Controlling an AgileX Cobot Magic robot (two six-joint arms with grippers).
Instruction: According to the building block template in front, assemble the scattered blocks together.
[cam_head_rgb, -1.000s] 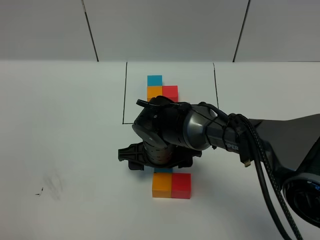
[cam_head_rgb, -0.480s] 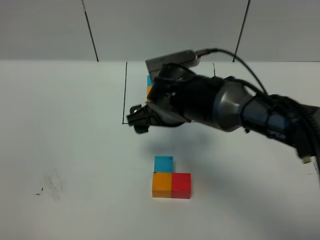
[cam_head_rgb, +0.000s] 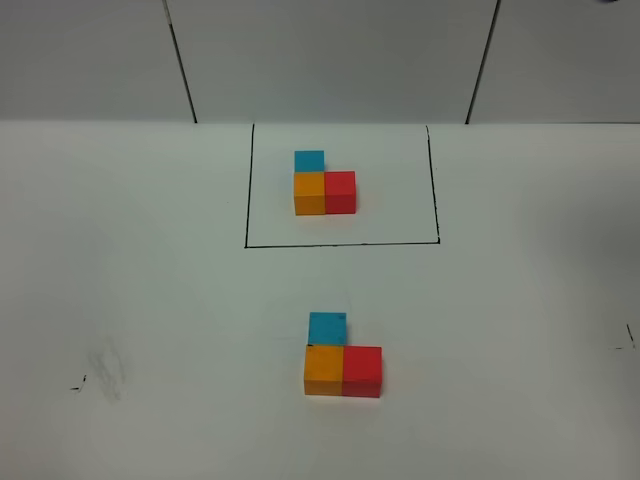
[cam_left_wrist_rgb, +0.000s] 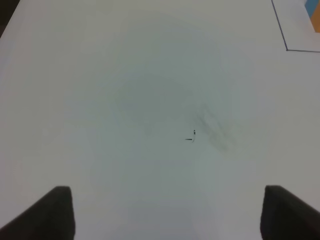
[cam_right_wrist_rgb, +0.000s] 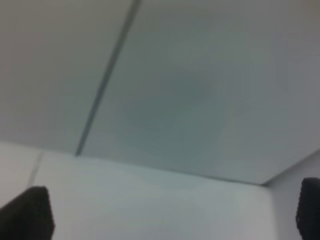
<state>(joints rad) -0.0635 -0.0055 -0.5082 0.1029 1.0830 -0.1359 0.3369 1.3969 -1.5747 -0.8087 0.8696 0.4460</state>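
Observation:
The building block template (cam_head_rgb: 323, 185) is an L of blue, orange and red cubes inside a thin black drawn rectangle (cam_head_rgb: 342, 243) at the back of the table. Nearer the front the scattered blocks lie joined in the same L: blue (cam_head_rgb: 327, 327) behind orange (cam_head_rgb: 324, 370), red (cam_head_rgb: 362, 371) to its right. Neither arm shows in the exterior view. In the left wrist view my left gripper (cam_left_wrist_rgb: 170, 215) is open over bare table with nothing between its fingers. My right gripper (cam_right_wrist_rgb: 167, 212) is open, empty, and faces the back wall.
A grey smudge and a small black mark (cam_head_rgb: 100, 372) lie on the white table (cam_head_rgb: 150, 280) at the front left, also under the left gripper as the smudge (cam_left_wrist_rgb: 215, 132). Panelled grey wall (cam_head_rgb: 330, 60) stands behind the table.
The right arm rose from the front blocks, swung up and back, and left the exterior view. The blue cube it covered now shows against the orange one. Its jaws widened.

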